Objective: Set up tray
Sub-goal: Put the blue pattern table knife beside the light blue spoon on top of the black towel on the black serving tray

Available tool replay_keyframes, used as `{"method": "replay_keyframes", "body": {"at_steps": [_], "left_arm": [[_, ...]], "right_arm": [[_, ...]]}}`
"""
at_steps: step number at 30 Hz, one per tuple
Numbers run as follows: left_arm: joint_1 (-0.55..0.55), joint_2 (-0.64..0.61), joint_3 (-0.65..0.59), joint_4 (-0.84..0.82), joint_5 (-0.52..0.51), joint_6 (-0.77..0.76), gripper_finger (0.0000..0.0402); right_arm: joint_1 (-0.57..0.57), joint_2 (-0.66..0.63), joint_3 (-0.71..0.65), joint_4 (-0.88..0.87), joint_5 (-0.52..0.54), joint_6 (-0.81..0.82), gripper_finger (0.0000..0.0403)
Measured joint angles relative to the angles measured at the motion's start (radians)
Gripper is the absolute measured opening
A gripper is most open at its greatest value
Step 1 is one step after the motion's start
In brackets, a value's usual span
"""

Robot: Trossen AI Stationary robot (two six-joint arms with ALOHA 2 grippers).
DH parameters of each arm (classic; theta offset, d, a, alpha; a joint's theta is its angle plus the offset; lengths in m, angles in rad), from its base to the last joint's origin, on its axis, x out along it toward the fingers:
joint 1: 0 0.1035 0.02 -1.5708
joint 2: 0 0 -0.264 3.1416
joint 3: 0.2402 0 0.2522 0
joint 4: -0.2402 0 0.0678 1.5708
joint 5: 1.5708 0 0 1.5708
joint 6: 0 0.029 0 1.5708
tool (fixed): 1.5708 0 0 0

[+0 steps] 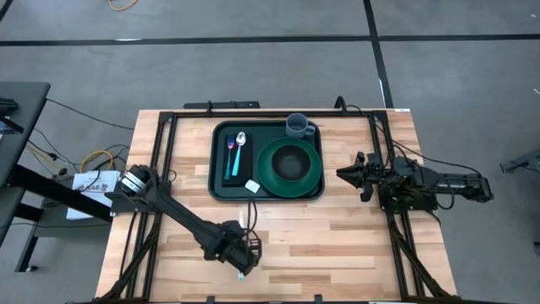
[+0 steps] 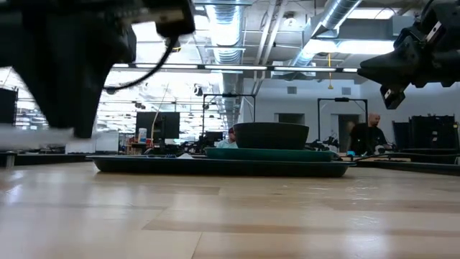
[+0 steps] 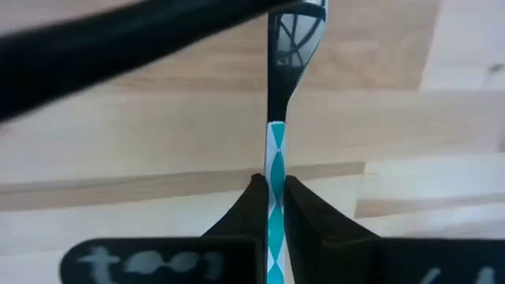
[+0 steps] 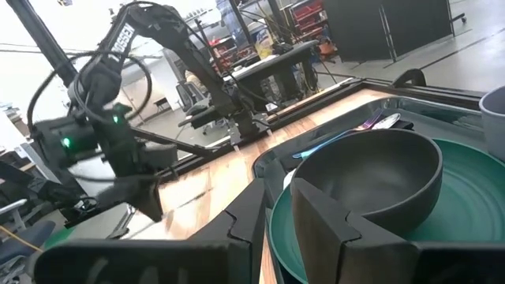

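Near the table's front edge, left gripper jaws clamp a half-hidden utensil; right's unclear.

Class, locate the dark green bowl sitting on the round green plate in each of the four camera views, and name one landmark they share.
High view: the dark green bowl sits right of centre, on the round green plate.
Low view: centre, above the plate's rim.
Left wrist view: not in it.
Right wrist view: right of centre.
Shared landmark: the large dark rectangular tray.
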Motion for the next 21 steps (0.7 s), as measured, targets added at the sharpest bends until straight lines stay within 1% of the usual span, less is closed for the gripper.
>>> {"method": "replay_keyframes", "body": {"at_steps": [6,10,15,21], "left_arm": [[0.017,-0.093,0.001,-0.095,-0.115,-0.012,0.0002],[0.077,-0.146,0.001,-0.192,-0.168,0.038,0.0002],[0.212,-0.206,0.002,-0.266,-0.217,0.213,0.0002],[0.433,-0.255,0.003,-0.293,-0.239,0.505,0.0002]], "right_arm": [[0.000,0.000,0.000,0.000,0.000,0.000,0.0059],[0.000,0.000,0.000,0.000,0.000,0.000,0.0059],[0.000,0.000,0.000,0.000,0.000,0.000,0.0059],[0.000,0.000,0.000,0.000,0.000,0.000,0.0059]]}}
